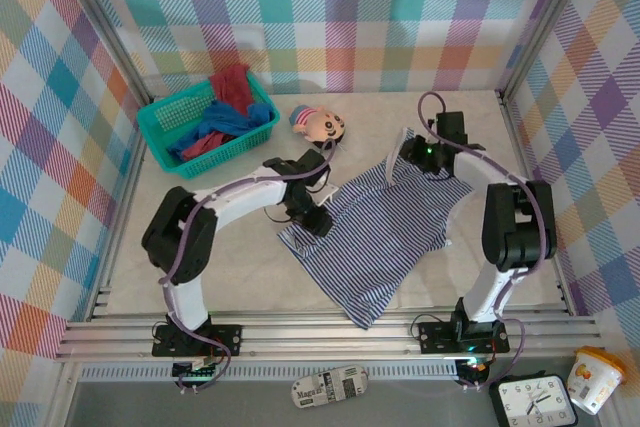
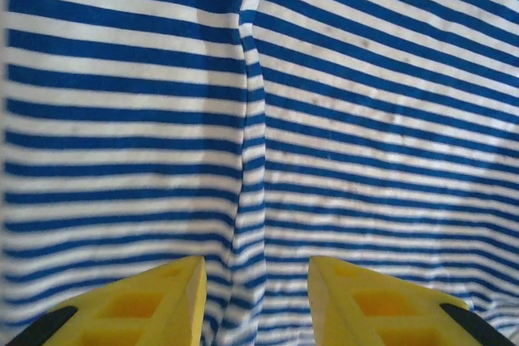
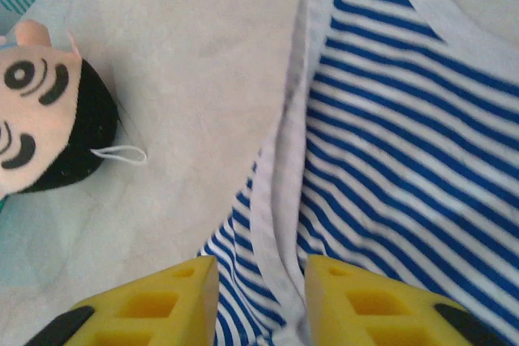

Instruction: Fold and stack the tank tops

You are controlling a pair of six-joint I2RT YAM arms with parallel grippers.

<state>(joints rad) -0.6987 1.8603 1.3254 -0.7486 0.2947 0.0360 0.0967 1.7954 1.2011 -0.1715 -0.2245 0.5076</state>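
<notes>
**Both jaws parted over the striped top; the other two tops in the basket**

The left gripper (image 2: 255, 269) has its yellow fingers (image 2: 162, 297) apart. Nothing is pinched between them. It hangs close over the striped tank top (image 2: 365, 119), and a lengthwise crease in the cloth runs up from the gap between the fingers. From above, this gripper (image 1: 318, 219) is at the top's left edge.

The right gripper (image 3: 260, 269) is parted too, a little narrower. The top's white-bound edge (image 3: 280, 160) runs down into the gap. Whether the fingers touch it cannot be told. In the overhead view this gripper (image 1: 408, 152) is at the far right end of the cloth, where a white strap stands up off the table.

The striped tank top (image 1: 385, 237) lies spread flat on the table (image 1: 240, 267), at centre right. Its long axis is diagonal: the strap end points far and right, and the opposite end points near and left, towards the arm bases.

The teal mesh basket (image 1: 150, 132) is at the far left, well apart from the striped top. It holds the dark red tank top (image 1: 232, 87), heaped at its far end, and the bright blue tank top (image 1: 215, 127), bunched in the middle. Both are crumpled.

The doll (image 1: 318, 125) lies on the table just to the right of the basket, between it and the striped top. From the right wrist its face (image 3: 40, 111) is at the left, clear of the cloth
</notes>
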